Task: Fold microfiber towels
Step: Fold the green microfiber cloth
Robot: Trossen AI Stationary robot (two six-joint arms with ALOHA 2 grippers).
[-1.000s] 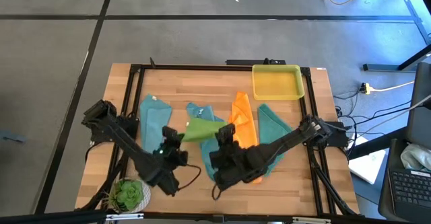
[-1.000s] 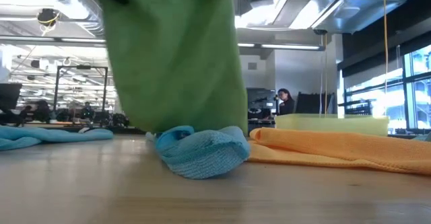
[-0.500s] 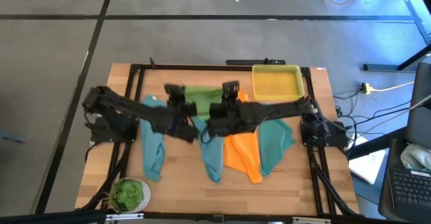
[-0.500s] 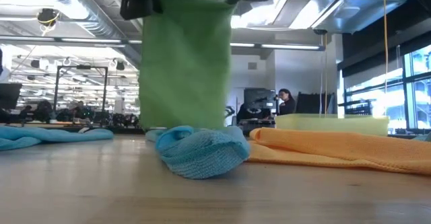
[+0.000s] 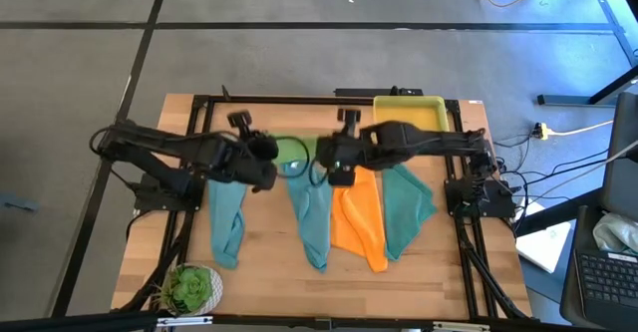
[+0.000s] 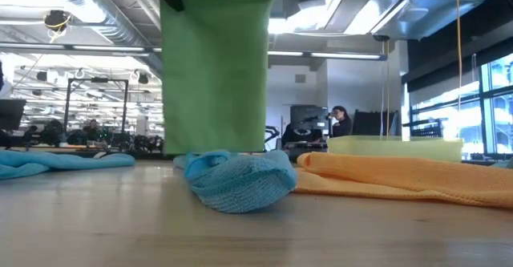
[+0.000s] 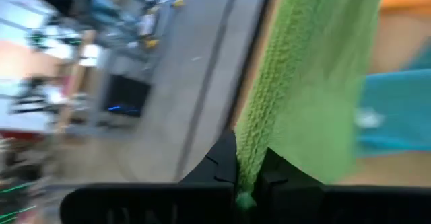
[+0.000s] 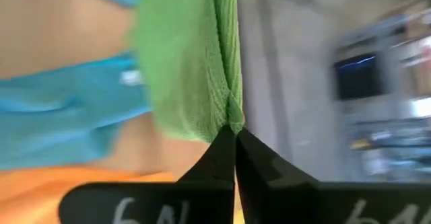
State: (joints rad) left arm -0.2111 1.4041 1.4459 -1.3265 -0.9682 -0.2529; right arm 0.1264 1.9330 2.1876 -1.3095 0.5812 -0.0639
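A wooden table (image 5: 269, 272) stands in an open workshop with grey flooring. Above its far middle, the left gripper (image 5: 267, 151) and right gripper (image 5: 329, 159) each pinch an upper corner of the lime green towel (image 6: 215, 66), which hangs flat between them like a curtain, its lower edge near the tabletop behind a bunched light blue towel (image 6: 239, 179). This looks like the lift-and-spread step of a fold; the next move likely calls for laying the cloth flat on bare wood (little is free). Another light blue towel (image 5: 225, 212), an orange towel (image 5: 359, 212) and a teal towel (image 5: 407, 204) lie in strips nearby. The yellow tray (image 5: 409, 121), at the far right, looks empty.
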